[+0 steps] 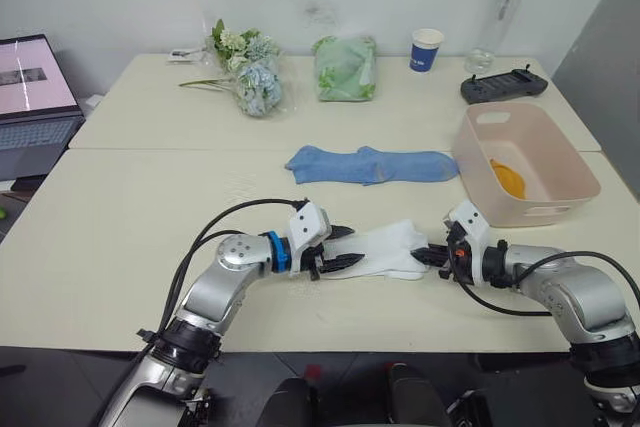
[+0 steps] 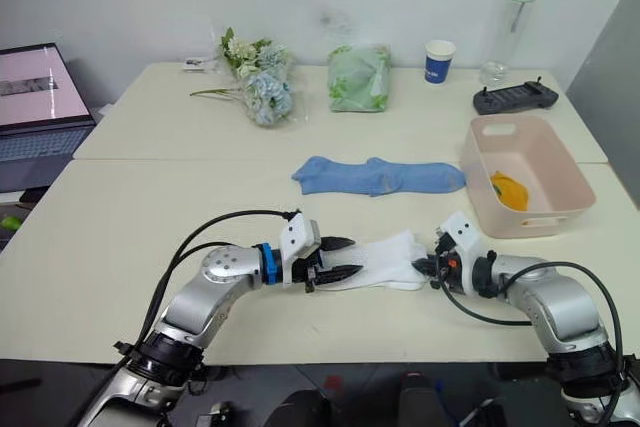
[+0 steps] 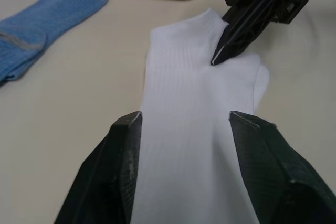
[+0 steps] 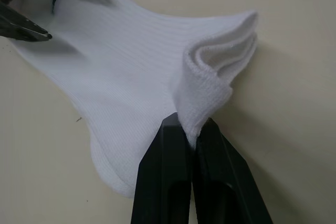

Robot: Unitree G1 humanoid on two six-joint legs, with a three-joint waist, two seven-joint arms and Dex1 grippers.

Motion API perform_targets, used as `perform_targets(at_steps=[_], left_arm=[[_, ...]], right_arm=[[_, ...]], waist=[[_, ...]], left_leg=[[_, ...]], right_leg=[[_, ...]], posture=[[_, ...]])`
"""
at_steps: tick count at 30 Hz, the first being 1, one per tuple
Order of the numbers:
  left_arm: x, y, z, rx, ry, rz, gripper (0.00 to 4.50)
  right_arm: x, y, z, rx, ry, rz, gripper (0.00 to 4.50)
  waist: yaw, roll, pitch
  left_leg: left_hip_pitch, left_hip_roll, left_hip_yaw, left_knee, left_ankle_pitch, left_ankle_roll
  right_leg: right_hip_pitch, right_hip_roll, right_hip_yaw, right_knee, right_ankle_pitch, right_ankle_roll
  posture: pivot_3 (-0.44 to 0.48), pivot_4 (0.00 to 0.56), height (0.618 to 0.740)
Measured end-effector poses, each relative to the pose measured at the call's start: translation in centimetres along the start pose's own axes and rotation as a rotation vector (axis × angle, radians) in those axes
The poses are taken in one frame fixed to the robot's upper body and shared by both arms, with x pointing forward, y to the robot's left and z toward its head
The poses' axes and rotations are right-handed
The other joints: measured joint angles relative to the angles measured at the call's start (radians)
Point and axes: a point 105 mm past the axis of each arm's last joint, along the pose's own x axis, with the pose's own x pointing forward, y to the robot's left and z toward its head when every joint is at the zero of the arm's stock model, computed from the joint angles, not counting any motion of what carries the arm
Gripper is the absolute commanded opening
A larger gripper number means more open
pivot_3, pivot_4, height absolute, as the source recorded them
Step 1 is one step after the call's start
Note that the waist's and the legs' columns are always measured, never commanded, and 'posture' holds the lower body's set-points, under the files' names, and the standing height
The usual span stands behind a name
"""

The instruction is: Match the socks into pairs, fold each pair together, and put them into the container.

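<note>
A white sock (image 1: 395, 247) lies flat near the table's front edge, between my two grippers. My left gripper (image 1: 352, 247) is open, one finger on each side of the sock's left end (image 3: 184, 87). My right gripper (image 4: 191, 124) is shut on the sock's folded-up cuff edge (image 4: 210, 77) at the right end. A light blue sock lies stretched out in the middle of the table. To the right stands the pale pink container (image 1: 545, 212), with a mustard-yellow sock (image 1: 508, 179) inside it.
Along the back of the table are a flower bunch (image 1: 250, 72), a green cloth bundle (image 1: 346, 67), a blue-and-white paper cup (image 1: 426, 49), a clear bottle (image 1: 500, 12) and a black controller (image 1: 503, 84). A laptop (image 1: 35, 97) sits at far left.
</note>
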Motion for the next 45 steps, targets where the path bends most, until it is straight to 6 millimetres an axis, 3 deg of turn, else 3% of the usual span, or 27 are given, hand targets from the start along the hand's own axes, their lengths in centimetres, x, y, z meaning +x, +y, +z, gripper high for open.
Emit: perform_targets(at_steps=[2,6,13,16,20,29,32,35,41,43,45], left_arm=[[0.0,0.1,-1.4,0.009,0.055,-0.002,1.12],[0.1,0.4,-1.6,0.038,0.078,-0.012,0.0],[0.1,0.4,-2.0,0.03,0.105,-0.034,0.0],[0.1,0.4,-2.1,0.021,0.111,-0.036,0.0],[0.2,0.3,-2.1,0.019,0.108,-0.035,0.0],[-0.2,0.2,-1.9,-0.005,0.093,-0.014,0.0],[-1.6,0.1,-1.7,-0.065,0.098,-0.001,0.0],[-4.7,1.0,-0.6,-0.111,0.112,0.049,0.0],[-13.0,5.8,6.6,-0.08,0.02,0.274,0.0],[-14.2,5.9,7.0,-0.094,0.027,0.286,0.0],[-14.3,5.2,5.9,-0.139,0.049,0.271,0.0]], right_arm=[[0.0,0.0,0.0,0.0,0.0,0.0,0.0],[0.1,-0.2,0.1,0.001,0.0,-0.003,0.0],[0.1,-0.1,0.5,0.0,-0.004,0.009,0.0],[0.4,0.8,2.7,0.038,-0.082,0.074,0.0],[0.0,4.2,6.8,0.075,-0.202,0.264,0.0],[0.9,5.8,6.8,0.133,-0.2,0.34,0.0],[2.1,6.5,7.3,0.134,-0.201,0.383,0.0],[2.9,6.6,8.0,0.115,-0.208,0.391,0.0],[6.3,8.3,8.0,0.057,-0.157,0.451,0.0],[7.0,8.5,7.7,0.053,-0.144,0.462,0.0],[7.4,8.4,7.8,0.047,-0.135,0.458,0.0]], waist=[[0.001,0.0,0.0],[0.003,0.0,0.0],[0.001,0.0,-0.001],[0.0,0.001,-0.001],[0.002,0.001,-0.002],[-0.003,0.001,-0.004],[-0.009,0.002,-0.004],[-0.013,0.002,-0.003],[-0.02,0.002,-0.003],[-0.02,0.003,-0.002],[-0.021,0.003,-0.002]], left_leg=[[0.0,0.0,0.0,0.0,0.0,0.0],[0.0,0.0,0.0,0.001,0.0,0.0],[0.001,0.0,0.0,0.001,0.0,0.0],[0.001,0.0,-0.001,0.001,0.0,0.0],[0.001,0.0,-0.002,0.001,0.0,0.0],[0.003,0.0,-0.001,0.001,0.0,0.0],[0.0,0.001,-0.001,0.001,0.0,0.0],[-0.001,0.001,-0.001,0.001,0.0,0.0],[0.0,0.0,-0.002,0.001,0.0,0.0],[0.0,0.0,-0.001,0.0,0.0,0.0],[-0.001,0.0,-0.001,0.0,0.0,0.0]], right_leg=[[0.0,0.0,0.0,0.0,0.0,0.0],[0.001,0.0,0.0,0.0,0.0,0.0],[0.002,0.0,0.0,0.0,0.0,0.0],[0.002,0.0,0.0,0.0,0.0,0.0],[0.003,0.0,-0.001,-0.001,0.0,0.0],[0.003,0.0,-0.001,0.0,0.0,0.0],[-0.001,0.0,0.0,0.002,0.0,0.0],[-0.002,0.0,0.0,0.003,0.0,0.0],[-0.001,0.0,0.0,0.001,0.0,0.0],[-0.001,0.0,0.0,0.0,0.0,0.0],[-0.002,0.0,0.001,0.0,0.0,0.0]], posture=[[0.0,0.15,0.74],[0.0,0.15,0.74],[0.0,0.15,0.74],[0.0,0.15,0.74],[0.0,0.15,0.74],[0.0,0.15,0.74],[0.0,0.15,0.74],[0.0,0.15,0.74],[0.0,0.15,0.74],[0.0,0.15,0.74],[0.0,0.15,0.74]])
